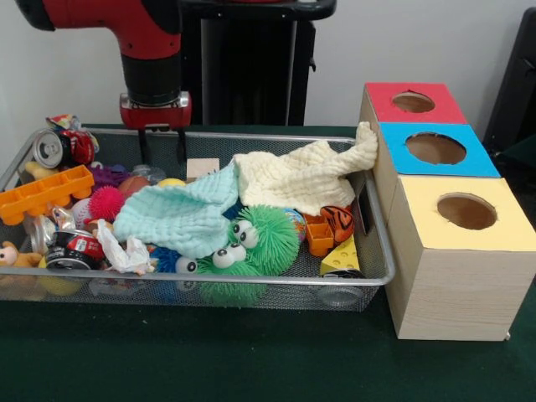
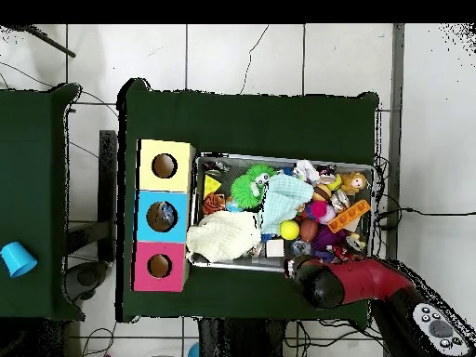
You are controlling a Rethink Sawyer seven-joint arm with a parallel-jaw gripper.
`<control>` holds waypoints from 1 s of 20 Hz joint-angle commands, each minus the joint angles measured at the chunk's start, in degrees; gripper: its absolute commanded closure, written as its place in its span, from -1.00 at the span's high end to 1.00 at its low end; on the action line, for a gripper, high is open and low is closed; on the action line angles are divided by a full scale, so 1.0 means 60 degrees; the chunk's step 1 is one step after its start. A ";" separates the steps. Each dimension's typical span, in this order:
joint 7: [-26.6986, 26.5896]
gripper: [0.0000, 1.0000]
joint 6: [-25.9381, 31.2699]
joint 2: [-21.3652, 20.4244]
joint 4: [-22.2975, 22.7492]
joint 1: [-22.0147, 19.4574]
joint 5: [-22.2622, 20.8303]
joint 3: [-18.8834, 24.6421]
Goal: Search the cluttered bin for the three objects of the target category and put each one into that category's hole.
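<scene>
Mint cloth (image 1: 180, 216) hides toys; cream cloth (image 1: 301, 176) likewise

Arm (image 2: 358, 282) over bin (image 2: 284, 265) edge; gripper visible, open beneath wrist.

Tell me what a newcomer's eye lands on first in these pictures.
First, the wire-mesh bin, crammed with toys, with a mint cloth and a cream cloth draped over the heap and a green googly-eyed fuzzy toy at its front. Next, the wooden box beside the bin, with red, blue and yellow tops, each with a round hole. The red arm's gripper hangs open over the bin's far edge.
</scene>
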 commanded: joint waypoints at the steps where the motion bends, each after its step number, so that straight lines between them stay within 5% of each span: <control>1: 0.1356 1.00 -0.0821 0.0115 -0.1525 0.0706 -0.0712 -0.1038; 20: 0.0395 1.00 -0.0727 -0.0104 -0.1531 0.0649 -0.0100 -0.1254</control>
